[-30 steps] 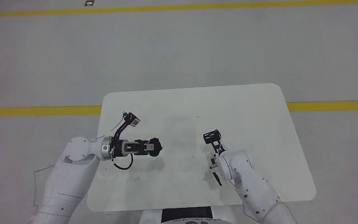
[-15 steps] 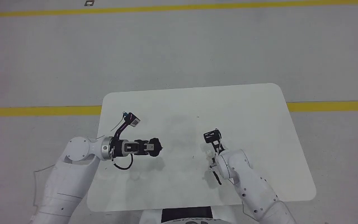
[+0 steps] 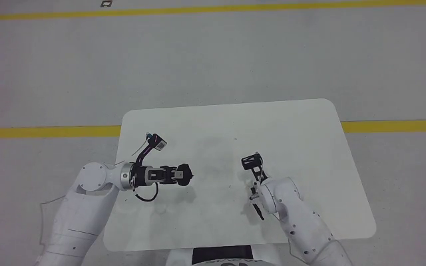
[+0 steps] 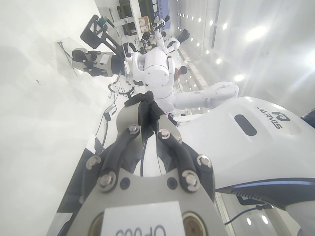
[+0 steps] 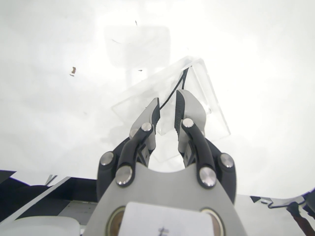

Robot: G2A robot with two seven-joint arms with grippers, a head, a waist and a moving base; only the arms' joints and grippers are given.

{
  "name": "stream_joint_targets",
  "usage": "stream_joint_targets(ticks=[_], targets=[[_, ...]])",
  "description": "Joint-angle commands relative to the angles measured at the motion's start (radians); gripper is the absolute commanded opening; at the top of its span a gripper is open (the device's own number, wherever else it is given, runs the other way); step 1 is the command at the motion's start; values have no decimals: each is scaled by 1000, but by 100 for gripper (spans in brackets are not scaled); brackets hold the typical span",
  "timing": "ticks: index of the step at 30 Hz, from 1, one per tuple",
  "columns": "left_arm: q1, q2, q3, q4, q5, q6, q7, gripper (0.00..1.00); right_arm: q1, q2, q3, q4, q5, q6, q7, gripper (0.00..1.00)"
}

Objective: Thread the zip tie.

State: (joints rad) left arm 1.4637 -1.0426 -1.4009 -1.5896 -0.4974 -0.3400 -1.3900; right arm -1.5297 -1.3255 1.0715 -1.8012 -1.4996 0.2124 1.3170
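Two robot arms work at one white, rounded-corner table (image 3: 299, 120), each ending in a single two-fingered claw. The left gripper (image 4: 147, 105) hangs above the table's left half, pointing towards the middle. Its fingers are pressed together on a black plastic zip tie (image 4: 141, 99), which bunches into a dark clump at the fingertips. Two thin black strands (image 4: 142, 153) run back between the fingers (whether the clump is one tie or several cannot be told).

Across the table, the right gripper (image 5: 167, 103) points down over one clear plastic tray (image 5: 214, 109) lying on the table's right half, towards the front edge. Its two fingers stand slightly spread with a narrow gap between them. A thin black loose tie (image 5: 178, 83) lying in the tray runs into that gap — it meets the inner edge of one finger and is not clamped. The left wrist view shows what look like two dark ties, crossed, at the tray's far end.

A few small dark specks (image 5: 73, 69) dot the tabletop near the tray. Two yellow stripes (image 3: 200, 10) cross the grey floor — one far beyond the table, one passing behind it.
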Motion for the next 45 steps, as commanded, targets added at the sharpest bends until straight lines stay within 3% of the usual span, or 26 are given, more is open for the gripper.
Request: stream_joint_targets(ticks=[1,16,26,29,39,45], targets=[[0,0,0,0,0,0,0,0,4,-1,-4,7,-3,-3,3,23],[0,0,0,0,0,0,0,0,34,-13,-32,52,-38,-8,28,18],[0,0,0,0,0,0,0,0,37,-19,-34,59,-52,-5,35,0],[0,0,0,0,0,0,0,0,35,-20,-29,56,-51,-6,34,0],[0,0,0,0,0,0,0,0,14,-20,6,9,-27,-12,22,0],[0,0,0,0,0,0,0,0,-17,-15,71,-73,52,-28,12,0]])
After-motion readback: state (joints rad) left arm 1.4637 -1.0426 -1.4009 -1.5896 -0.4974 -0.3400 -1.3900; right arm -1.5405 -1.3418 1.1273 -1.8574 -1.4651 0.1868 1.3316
